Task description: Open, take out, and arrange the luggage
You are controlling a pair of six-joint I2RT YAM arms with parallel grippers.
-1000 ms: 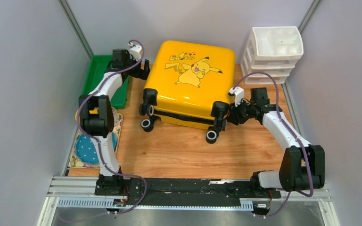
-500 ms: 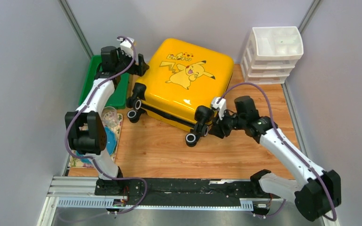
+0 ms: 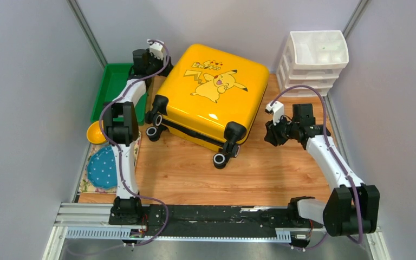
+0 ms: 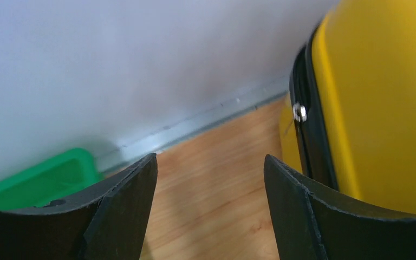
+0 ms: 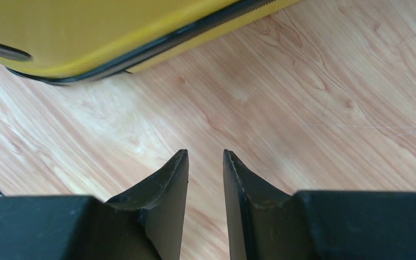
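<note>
Much nearer on the left: hovering with left fingers (image 4: 124,208) spread wide, empty, just beside the black zip seam (image 4: 306,146) at the far-left corner of the luggage (image 3: 212,100), lying shut and skewed on the tabletop (image 3: 271,173); holding right fingers (image 5: 165,197) narrowed, empty, off its right side.

This looks like a robot test lab, not a home. Plain grey walls (image 3: 27,81) with metal posts box in a small wooden table (image 3: 195,173). At the bottom of the frame, a left arm (image 3: 122,168) and a right arm (image 3: 330,160) with purple cables are bolted to a metal rail (image 3: 86,216).
</note>
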